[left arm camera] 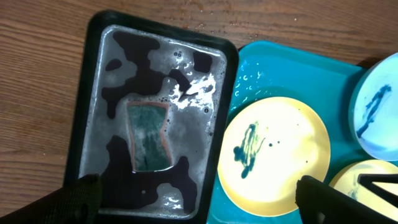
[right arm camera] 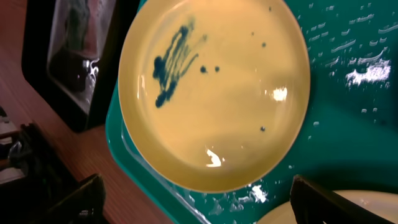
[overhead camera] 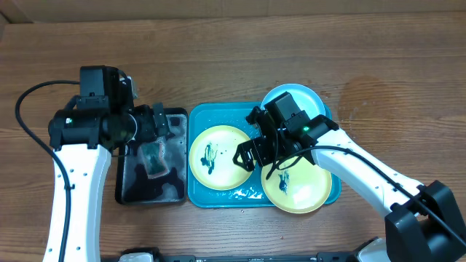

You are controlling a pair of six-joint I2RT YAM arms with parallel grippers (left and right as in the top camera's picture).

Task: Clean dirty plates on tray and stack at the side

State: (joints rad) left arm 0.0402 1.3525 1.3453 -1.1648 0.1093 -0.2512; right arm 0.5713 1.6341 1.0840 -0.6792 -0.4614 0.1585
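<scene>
The turquoise tray (overhead camera: 200, 120) on the worktop (overhead camera: 218, 58) holds three smeared plates (overhead camera: 216, 157): two yellow, one light blue. The right pincer (overhead camera: 247, 156) hovers wide apart over the left yellow one. The left pincer (overhead camera: 156, 124), also apart, hangs above the black tray (overhead camera: 175, 191) and its sponge (overhead camera: 153, 159).

Overhead, the right arm (overhead camera: 349, 171) covers the lower left part of the blue plate (overhead camera: 306, 97) and the upper edge of the lower-right yellow plate (overhead camera: 306, 196). The left end effector (overhead camera: 162, 125) hides the top end of the black tray (overhead camera: 132, 189). In the left wrist view, the frame's right edge cuts off the blue plate, and the lower-right yellow plate shows only a corner segment. Overhead, the sponge (overhead camera: 153, 159) is too small for surface detail.
</scene>
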